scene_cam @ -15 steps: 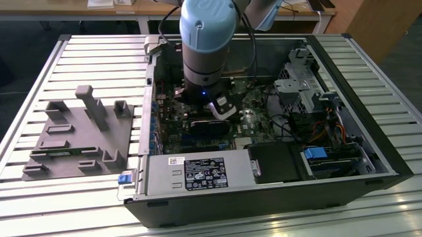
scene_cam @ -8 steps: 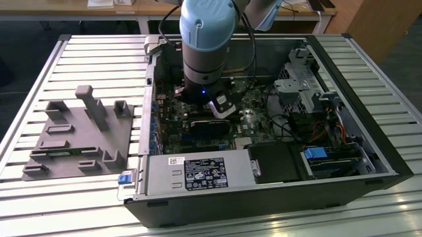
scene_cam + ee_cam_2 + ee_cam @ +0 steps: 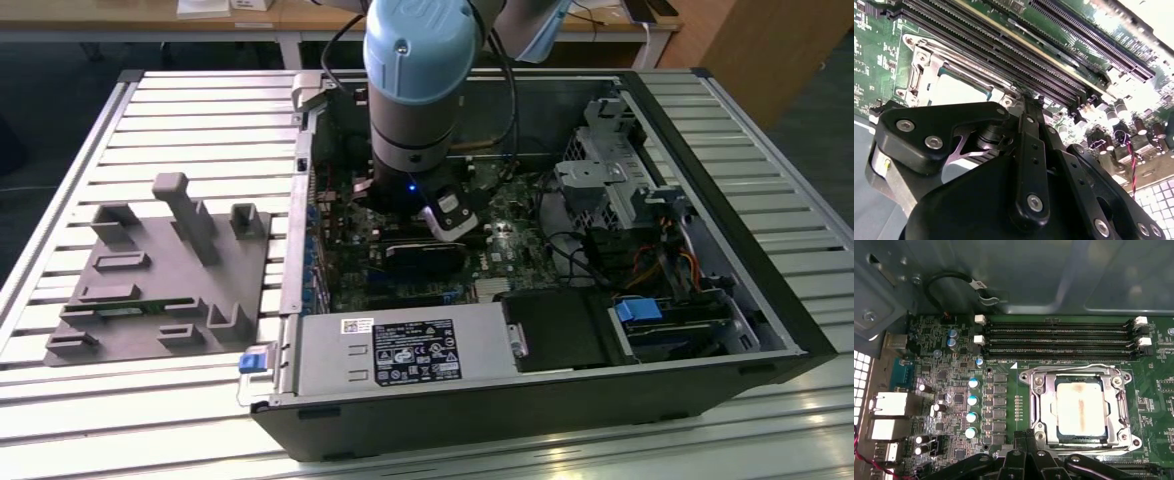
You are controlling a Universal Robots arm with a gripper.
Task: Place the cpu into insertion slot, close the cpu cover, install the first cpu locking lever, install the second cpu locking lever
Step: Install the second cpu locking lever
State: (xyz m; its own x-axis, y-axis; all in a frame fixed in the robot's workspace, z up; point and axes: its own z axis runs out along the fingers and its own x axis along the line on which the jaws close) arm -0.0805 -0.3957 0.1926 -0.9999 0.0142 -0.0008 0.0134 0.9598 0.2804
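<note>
cpu (image 3: 1080, 408): seated in slot (image 3: 1066, 440), cover (image 3: 1041, 402) down over it
fingers (image 3: 1026, 442): pressed together, empty, just beside cover's edge
step: likely lever install; needs tips hooking a lever

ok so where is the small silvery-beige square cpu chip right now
In the first wrist view, the small silvery-beige square cpu chip sits in the socket under the grey metal cover frame, just below the long black memory slots.

The black gripper (image 3: 1026, 107) hangs beside the cpu (image 3: 956, 90), which lies under the cpu cover (image 3: 921, 75).
</note>
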